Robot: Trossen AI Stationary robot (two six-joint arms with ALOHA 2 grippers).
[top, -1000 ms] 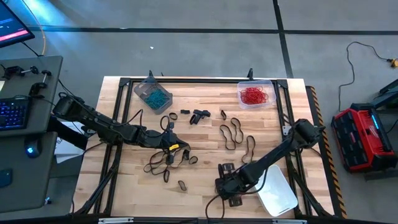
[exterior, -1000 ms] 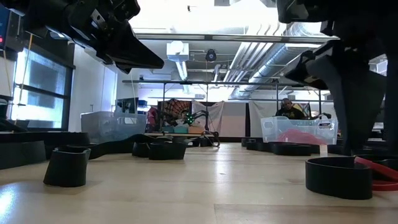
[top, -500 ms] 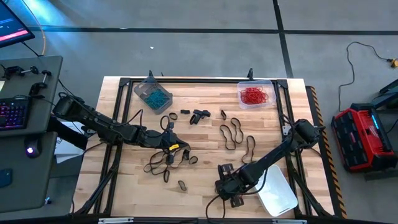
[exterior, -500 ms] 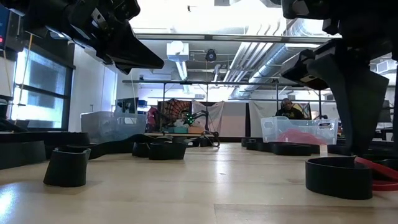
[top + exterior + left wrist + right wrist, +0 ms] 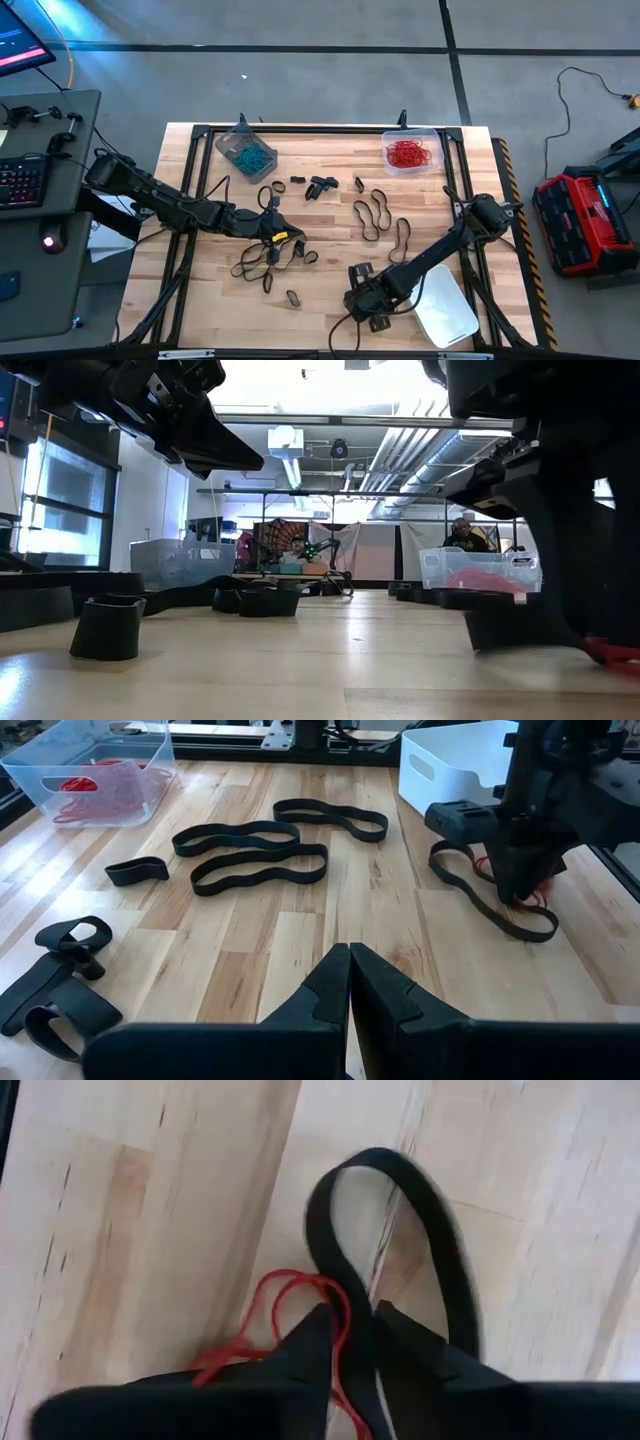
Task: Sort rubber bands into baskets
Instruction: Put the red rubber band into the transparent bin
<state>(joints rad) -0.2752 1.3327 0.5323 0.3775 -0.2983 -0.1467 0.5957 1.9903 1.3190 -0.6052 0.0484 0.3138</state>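
I have the right gripper [image 5: 366, 303] low on the near part of the surface [image 5: 330, 215], just beside the white basket [image 5: 446, 308]. A second ago it stood a little farther toward that basket; it has since slid slightly the other way, and in the low view the black band [image 5: 505, 632] that showed clear in front of it is now half hidden by its dark bulk. Its fingers [image 5: 300, 1352] have narrowed since then. In the right wrist view they stand close together over a red band [image 5: 300, 1305] with a black loop [image 5: 400, 1250] lying against it; the red strand runs between the tips, but I can't tell whether they actually pinch it.

The left gripper [image 5: 272, 232] has not moved: it hangs over the middle-left of the surface with its fingers [image 5: 330, 990] pressed together, holding nothing.

Black bands [image 5: 375, 215] lie scattered across the middle, unchanged. The far-left basket [image 5: 245, 148] holds teal bands [image 5: 248, 157], the far-right basket [image 5: 411, 150] holds red ones [image 5: 408, 153].
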